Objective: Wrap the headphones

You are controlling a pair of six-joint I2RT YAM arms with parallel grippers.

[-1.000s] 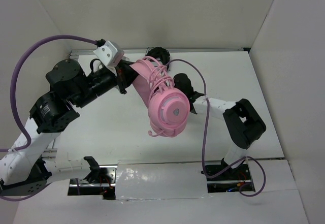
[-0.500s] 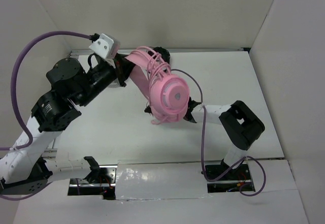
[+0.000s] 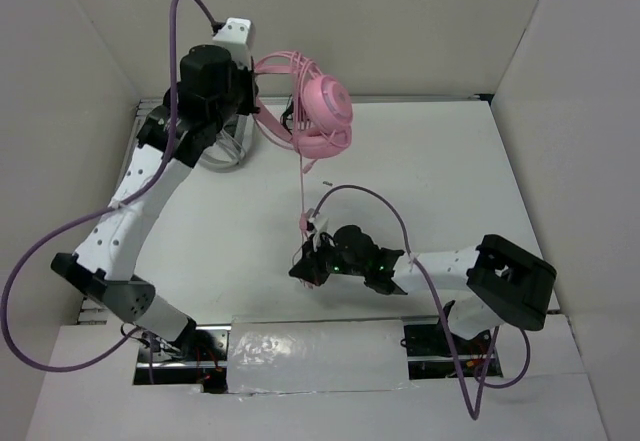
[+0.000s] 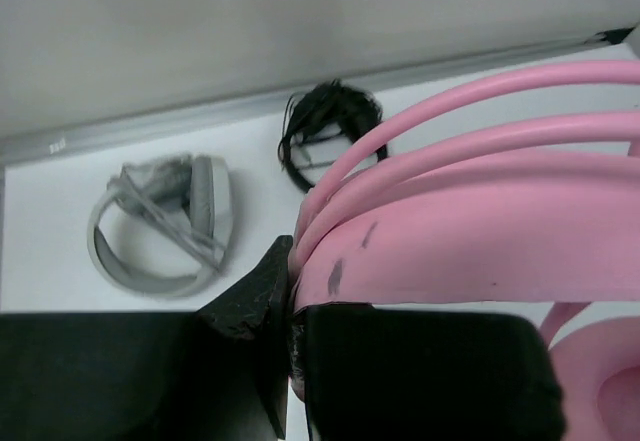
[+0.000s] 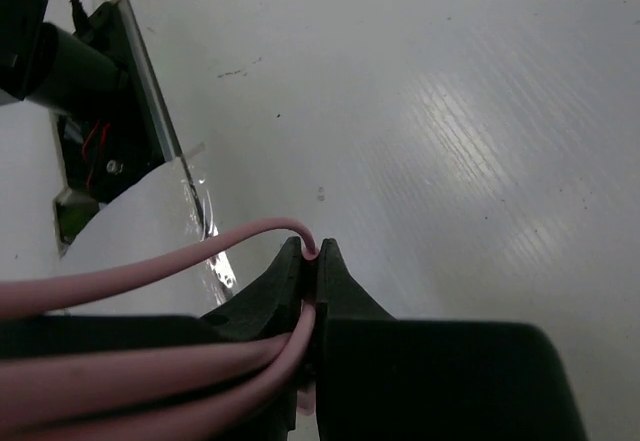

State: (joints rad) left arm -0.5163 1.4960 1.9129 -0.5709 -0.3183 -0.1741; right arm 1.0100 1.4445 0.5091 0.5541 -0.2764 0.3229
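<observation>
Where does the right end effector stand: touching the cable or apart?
Touching. The right wrist view shows the right end effector shut on the cable, with no gap.

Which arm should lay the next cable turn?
Right, likely. The right end effector is shut on the thin pink cable, free to carry it. The left end effector is clamped on the headband of the pink over-ear headphones, holding them.

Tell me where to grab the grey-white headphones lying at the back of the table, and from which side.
Grip the headband arc, probably best coming straight down from above. The grey-white headphones lie flat, so the jaws can straddle that thin curved band more easily than the bulkier earcup end.
</observation>
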